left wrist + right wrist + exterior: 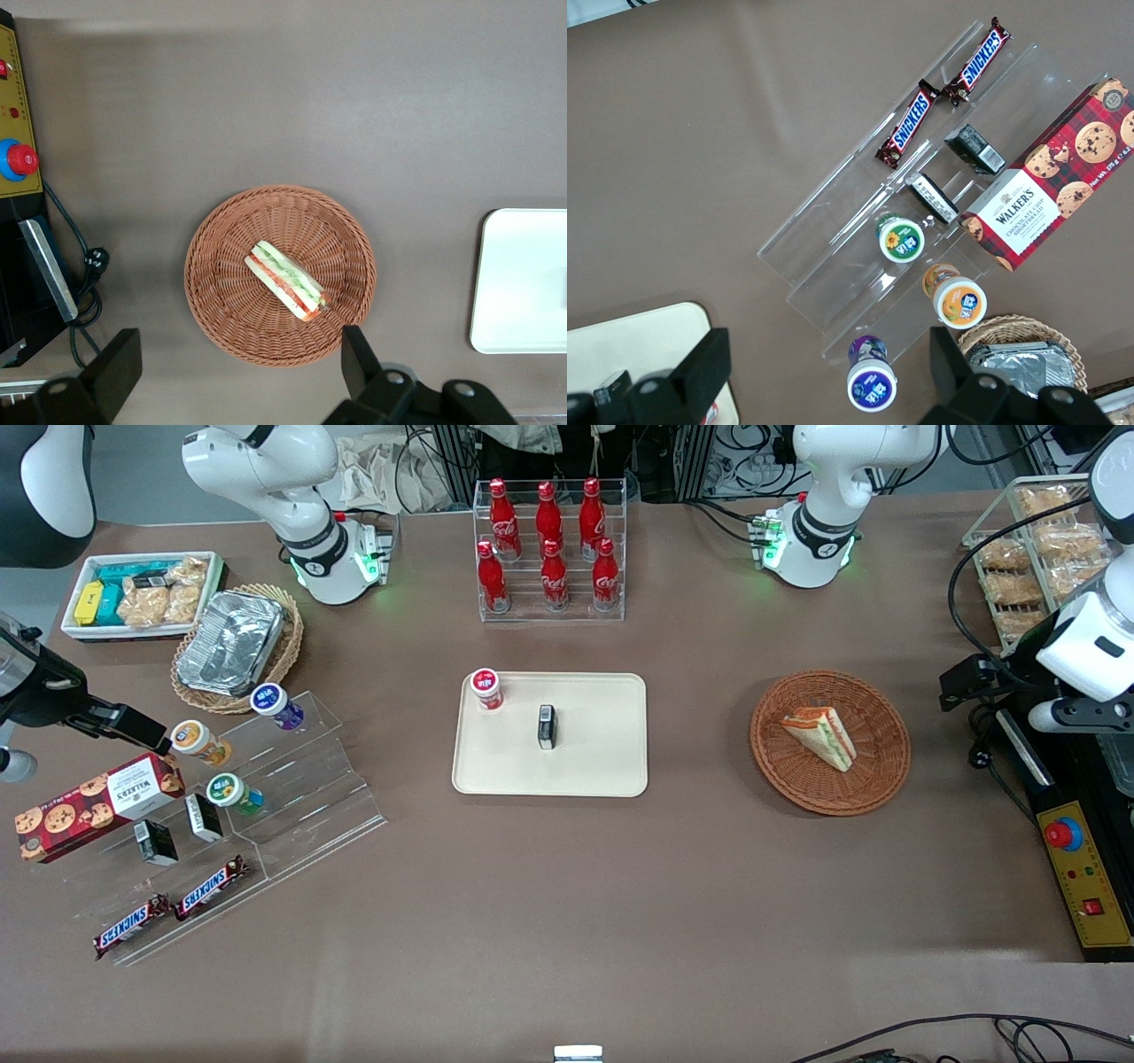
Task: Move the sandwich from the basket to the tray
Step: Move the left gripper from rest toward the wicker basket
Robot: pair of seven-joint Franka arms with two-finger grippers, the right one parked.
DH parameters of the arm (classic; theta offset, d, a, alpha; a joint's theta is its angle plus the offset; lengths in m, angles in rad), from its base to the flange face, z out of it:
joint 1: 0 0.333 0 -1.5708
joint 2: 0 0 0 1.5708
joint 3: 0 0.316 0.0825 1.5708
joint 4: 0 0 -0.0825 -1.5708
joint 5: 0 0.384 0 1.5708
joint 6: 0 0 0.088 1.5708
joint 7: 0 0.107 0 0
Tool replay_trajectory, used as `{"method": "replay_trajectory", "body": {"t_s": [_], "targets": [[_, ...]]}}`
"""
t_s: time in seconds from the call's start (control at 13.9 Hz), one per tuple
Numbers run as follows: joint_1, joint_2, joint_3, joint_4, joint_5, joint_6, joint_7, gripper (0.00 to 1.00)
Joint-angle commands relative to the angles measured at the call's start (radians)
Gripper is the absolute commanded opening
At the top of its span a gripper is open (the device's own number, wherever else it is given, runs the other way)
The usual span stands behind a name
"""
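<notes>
My gripper (235, 376) hangs high above the table (567, 903), fingers (359, 354) spread wide, nothing between them. The sandwich (287, 281) lies directly below, well apart from the fingertips, near the middle of the basket (217, 301), which sits toward the working arm's end of the table. The wedge rests on its side, its long axis diagonal across the basket. Pale bread, with green, red and orange layers along the cut face. The tray (602, 779) lies at mid-table, well apart from the basket.

Sandwich (820, 735) in basket (877, 779), tray (602, 771) toward the parked arm, tool (239, 372) spread wide above basket
</notes>
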Motion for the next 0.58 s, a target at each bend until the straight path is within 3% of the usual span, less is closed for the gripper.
{"method": "replay_trajectory", "body": {"t_s": [0.0, 0.29, 0.5], "targets": [[-0.002, -0.013, -0.002, 0.002, 0.006, -0.004, -0.009, 1.0], [-0.005, -0.01, -0.004, -0.004, 0.009, -0.016, -0.044, 1.0], [-0.007, -0.06, -0.005, -0.104, 0.052, -0.015, -0.144, 1.0]]}}
